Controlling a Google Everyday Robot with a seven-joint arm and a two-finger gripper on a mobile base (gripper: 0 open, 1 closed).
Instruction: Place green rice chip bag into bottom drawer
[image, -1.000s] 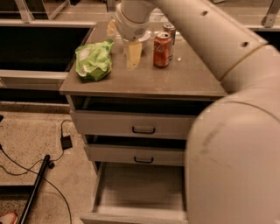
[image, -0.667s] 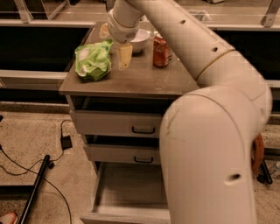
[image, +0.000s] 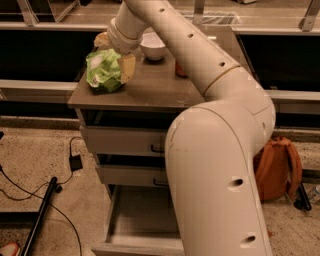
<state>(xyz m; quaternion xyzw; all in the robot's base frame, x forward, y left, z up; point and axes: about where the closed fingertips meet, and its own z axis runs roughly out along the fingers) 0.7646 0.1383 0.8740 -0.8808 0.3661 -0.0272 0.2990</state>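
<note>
The green rice chip bag (image: 102, 70) lies on the left part of the grey cabinet's top (image: 150, 90). My gripper (image: 115, 56) is down on the bag's far right side, right against it. The bag rests on the cabinet top. The bottom drawer (image: 142, 217) is pulled open below, and the part of its grey floor that shows is bare. My arm hides the drawer's right part.
A white bowl (image: 153, 46) and a red can (image: 180, 71), mostly hidden by my arm, stand behind on the cabinet top. The two upper drawers (image: 125, 142) are closed. An orange backpack (image: 277, 167) sits on the floor at right. Cables and a black pole (image: 42, 210) lie at left.
The gripper has moved left from beside the bag onto it. The view has not shifted, but my arm has moved to the left.
</note>
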